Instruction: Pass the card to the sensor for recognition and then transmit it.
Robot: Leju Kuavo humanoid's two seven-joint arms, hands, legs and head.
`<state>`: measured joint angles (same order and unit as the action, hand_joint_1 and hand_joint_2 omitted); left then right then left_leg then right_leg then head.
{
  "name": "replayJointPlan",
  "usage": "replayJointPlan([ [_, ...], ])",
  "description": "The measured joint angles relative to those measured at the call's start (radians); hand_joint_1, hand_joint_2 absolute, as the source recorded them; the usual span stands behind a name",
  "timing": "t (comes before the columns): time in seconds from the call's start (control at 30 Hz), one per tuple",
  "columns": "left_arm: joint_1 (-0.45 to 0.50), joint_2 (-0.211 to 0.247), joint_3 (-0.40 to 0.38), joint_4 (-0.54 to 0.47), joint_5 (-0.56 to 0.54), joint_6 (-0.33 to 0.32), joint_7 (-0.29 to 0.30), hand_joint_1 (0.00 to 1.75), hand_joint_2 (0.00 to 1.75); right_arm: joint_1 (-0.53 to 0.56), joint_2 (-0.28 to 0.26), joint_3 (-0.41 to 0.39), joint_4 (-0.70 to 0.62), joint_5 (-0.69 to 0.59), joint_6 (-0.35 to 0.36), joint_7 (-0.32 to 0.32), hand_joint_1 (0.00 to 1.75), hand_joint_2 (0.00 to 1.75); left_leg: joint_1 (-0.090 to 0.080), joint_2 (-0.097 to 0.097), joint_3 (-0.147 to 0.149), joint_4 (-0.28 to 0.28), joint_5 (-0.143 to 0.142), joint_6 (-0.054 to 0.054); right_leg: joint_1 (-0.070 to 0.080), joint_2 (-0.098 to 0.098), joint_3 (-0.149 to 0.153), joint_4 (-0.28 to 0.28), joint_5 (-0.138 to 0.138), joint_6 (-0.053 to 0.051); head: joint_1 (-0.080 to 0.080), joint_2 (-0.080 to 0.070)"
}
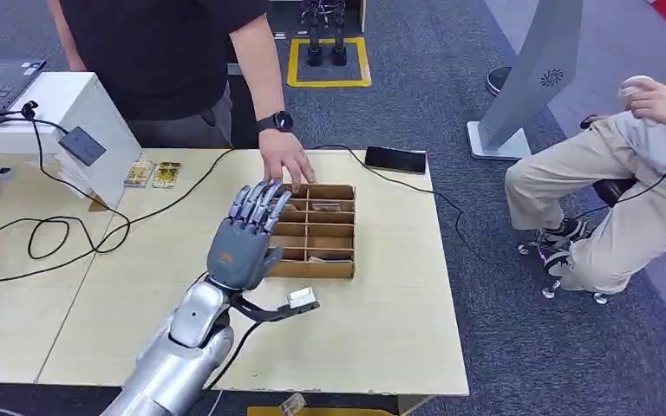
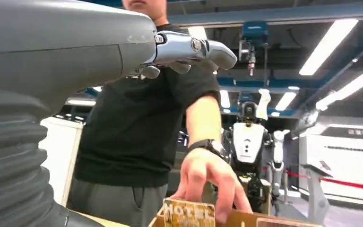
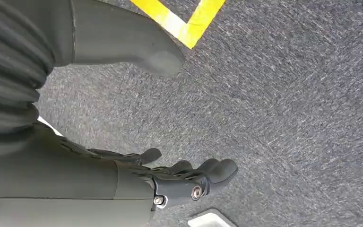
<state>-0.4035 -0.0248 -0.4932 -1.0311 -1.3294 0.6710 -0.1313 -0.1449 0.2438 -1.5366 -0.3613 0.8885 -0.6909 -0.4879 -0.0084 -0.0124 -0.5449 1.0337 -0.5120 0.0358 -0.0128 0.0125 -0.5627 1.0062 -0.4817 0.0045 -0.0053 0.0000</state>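
The left hand point(image 1: 247, 238) hovers over the middle of the desk point(image 1: 381, 329), its fingers point(image 1: 260, 204) stretched out, apart and grasping nothing, their tips at the far-left corner of a cardboard divider box point(image 1: 312, 232); the box sits toward the desk's far edge; a person's hand point(image 1: 284, 163) reaches into the box's far-left corner, and in the left wrist view it is behind a card point(image 2: 189, 213) printed "Hotel" standing upright at the box's rim; two more cards point(image 1: 153, 173) lie near the far edge beside a white stand point(image 1: 69, 108) bearing a small dark sensor point(image 1: 81, 146); a black phone point(image 1: 395, 159) rests at the far right corner; the right hand point(image 3: 170, 182) hangs above grey carpet point(image 3: 288, 94), fingers loosely apart, holding nothing.
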Motion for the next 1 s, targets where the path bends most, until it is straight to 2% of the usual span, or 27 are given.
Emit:
replayJointPlan([
  [0.2,-0.007,0.016,-0.026,0.014,0.000,-0.007,0.010,0.00,1.75,0.000,-0.001,0.000,0.003,0.001,0.000,0.000,0.00,1.75,0.000,0.000,0.000,0.000,0.000,0.000,0.000,0.000,0.000,0.000,0.000,0.000,0.000,0.000],
  [0.7,-0.013,0.027,-0.034,0.026,0.000,-0.011,0.014,0.00,1.75,0.000,-0.004,0.000,0.008,0.001,0.000,0.002,0.00,1.75,0.000,0.000,0.000,0.000,0.000,0.000,0.000,0.000,0.000,0.000,0.000,0.000,0.000,0.000],
  [1.0,-0.034,0.040,-0.064,0.059,-0.006,-0.085,0.039,0.00,1.75,0.000,-0.006,0.000,0.011,-0.007,0.000,-0.002,0.00,1.75,0.000,0.000,0.000,0.000,0.000,0.000,0.000,0.000,0.000,0.000,0.000,0.000,0.000,0.000],
])
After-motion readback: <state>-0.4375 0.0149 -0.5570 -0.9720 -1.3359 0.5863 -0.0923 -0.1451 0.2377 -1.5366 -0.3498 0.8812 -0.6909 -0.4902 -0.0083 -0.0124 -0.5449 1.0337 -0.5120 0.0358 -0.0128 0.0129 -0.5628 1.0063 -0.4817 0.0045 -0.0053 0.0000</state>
